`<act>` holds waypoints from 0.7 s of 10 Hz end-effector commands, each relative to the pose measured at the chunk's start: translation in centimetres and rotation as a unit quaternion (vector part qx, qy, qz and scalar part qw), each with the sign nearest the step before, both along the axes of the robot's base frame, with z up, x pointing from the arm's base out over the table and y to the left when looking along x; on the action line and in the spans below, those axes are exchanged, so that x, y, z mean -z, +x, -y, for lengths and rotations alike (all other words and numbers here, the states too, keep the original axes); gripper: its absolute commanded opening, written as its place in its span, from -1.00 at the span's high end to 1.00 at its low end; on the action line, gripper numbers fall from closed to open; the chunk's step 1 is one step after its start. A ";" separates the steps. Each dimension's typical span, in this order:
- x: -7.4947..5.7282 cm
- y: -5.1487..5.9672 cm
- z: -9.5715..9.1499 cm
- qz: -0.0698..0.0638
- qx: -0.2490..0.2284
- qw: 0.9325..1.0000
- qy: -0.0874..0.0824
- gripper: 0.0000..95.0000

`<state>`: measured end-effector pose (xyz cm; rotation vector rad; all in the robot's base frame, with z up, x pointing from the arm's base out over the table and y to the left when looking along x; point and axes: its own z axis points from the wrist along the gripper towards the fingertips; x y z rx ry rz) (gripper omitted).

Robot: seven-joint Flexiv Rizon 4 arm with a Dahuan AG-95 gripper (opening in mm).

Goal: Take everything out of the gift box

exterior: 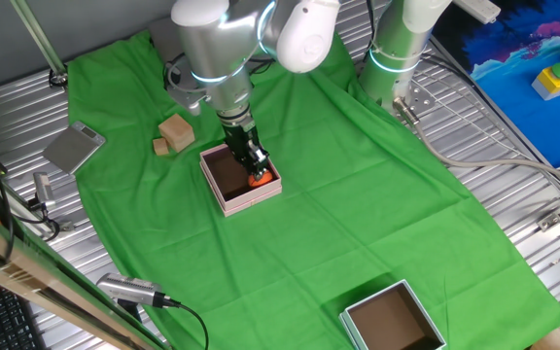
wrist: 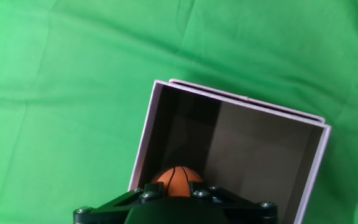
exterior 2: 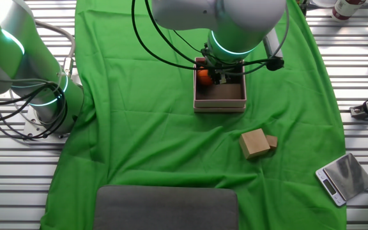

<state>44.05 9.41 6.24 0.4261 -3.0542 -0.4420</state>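
- From my station I saw the arm reaching down into the gift box (exterior: 224,191), its gripper (exterior: 256,167) lowered at the corner where the orange ball (exterior: 260,178) lay.
- The fingers were in view at the ball, partly open, but I could not tell whether they were pinching the ball.
- In the hand view the ball (wrist: 178,181) sat just ahead of the black gripper housing, against the near pink wall (wrist: 143,140) of the box, on the dark brown floor.
- In the other fixed view the ball (exterior 2: 203,76) showed at the far left corner of the box (exterior 2: 220,106), partly covered by the gripper (exterior 2: 218,75); the rest of the brown floor that I could see there was bare.
- The tan wooden cube (exterior: 176,129) stood outside the box on the green cloth (exterior: 358,214), near the box but apart from it.
- A smaller brown block (exterior: 160,147) touched the cube; in the other fixed view the cube (exterior 2: 253,143) and the block (exterior 2: 271,141) sat side by side.
- A larger box with teal-grey walls (exterior: 394,321) stood well apart, near the cloth's front edge.
- A small silver scale (exterior 2: 344,177) rested partly on the cloth and partly over the slatted metal table (exterior: 513,209).
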 end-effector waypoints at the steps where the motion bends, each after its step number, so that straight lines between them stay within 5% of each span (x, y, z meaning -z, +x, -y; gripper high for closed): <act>1: 0.2 0.0 -0.5 0.018 -0.020 1.000 0.016 -0.60; 2: 0.2 0.0 -0.5 0.020 -0.020 0.999 0.016 -0.60; 3: 0.1 0.0 -0.6 0.022 -0.019 0.999 0.017 -1.00; 7: -0.3 0.0 -0.7 0.028 -0.023 0.999 0.017 -1.00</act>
